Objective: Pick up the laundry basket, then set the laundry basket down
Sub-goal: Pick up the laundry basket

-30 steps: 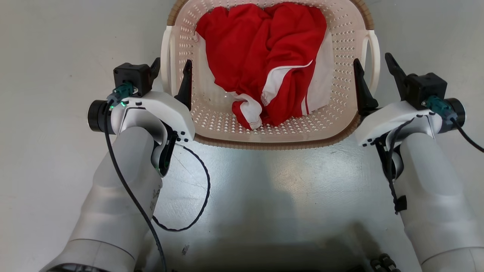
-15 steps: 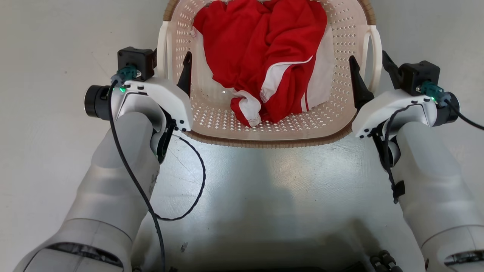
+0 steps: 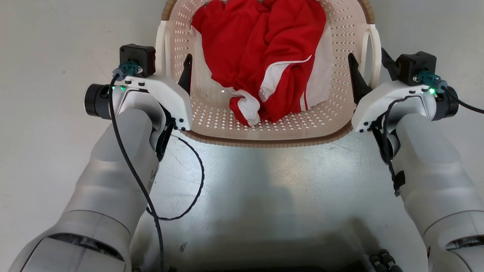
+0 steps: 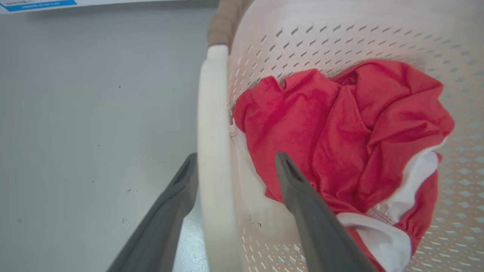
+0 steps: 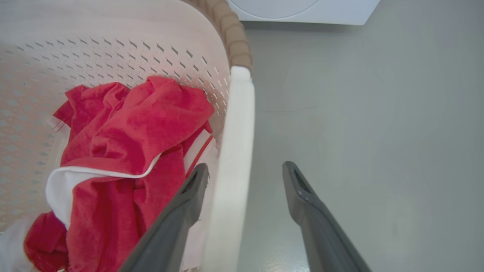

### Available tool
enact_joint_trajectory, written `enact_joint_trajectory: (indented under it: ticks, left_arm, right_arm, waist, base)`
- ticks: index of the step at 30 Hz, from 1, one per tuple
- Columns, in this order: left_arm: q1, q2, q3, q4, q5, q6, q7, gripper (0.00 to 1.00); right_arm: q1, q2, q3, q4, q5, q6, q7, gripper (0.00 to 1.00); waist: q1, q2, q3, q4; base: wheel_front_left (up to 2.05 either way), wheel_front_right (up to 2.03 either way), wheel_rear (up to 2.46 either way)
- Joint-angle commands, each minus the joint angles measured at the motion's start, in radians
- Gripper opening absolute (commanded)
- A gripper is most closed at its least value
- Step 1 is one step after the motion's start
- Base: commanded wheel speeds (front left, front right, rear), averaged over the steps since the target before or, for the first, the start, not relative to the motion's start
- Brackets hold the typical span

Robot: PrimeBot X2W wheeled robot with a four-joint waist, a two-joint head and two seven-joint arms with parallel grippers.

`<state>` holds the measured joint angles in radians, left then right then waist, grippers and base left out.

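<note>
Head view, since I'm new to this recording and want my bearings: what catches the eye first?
A bright red and white garment lies crumpled in the cream laundry basket at the top middle, ahead of the robot. The left gripper and right gripper stand open, each straddling a white loop handle, one dark finger inside the basket and one outside.

Bright, even light is falling from above and keeping the colours clear. The floor (image 3: 272, 170) is throwing back a broad pale glare in the middle of the head view, and a soft shadow is darkening it toward the bottom edge. In both wrist views the basket (image 4: 340, 41) handle (image 4: 211, 158) is blurring close to the lens, and lines are bending slightly near the edges.
</note>
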<state>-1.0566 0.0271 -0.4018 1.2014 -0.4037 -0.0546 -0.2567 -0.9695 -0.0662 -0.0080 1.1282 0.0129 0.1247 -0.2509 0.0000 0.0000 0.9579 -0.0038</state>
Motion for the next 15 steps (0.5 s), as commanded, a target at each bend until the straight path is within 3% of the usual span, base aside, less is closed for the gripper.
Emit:
enact_joint_trajectory:
  ticks: [1, 15]
  left_arm:
    - [0.005, 0.023, 0.001, 0.002, -0.019, 0.0, -0.004, 1.0]
    - [-0.003, 0.023, -0.046, 0.003, -0.068, 0.016, -0.005, 1.0]
  right_arm:
    - [0.025, 0.016, 0.017, 0.004, 0.012, 0.006, -0.011, 1.0]
    - [0.029, 0.016, 0.02, 0.01, 0.015, 0.006, -0.011, 1.0]
  waist:
    - [0.0, 0.0, 0.0, 0.0]
    - [0.0, 0.0, -0.005, 0.008]
  base:
    - [0.0, 0.0, 0.0]
    - [0.0, 0.0, 0.0]
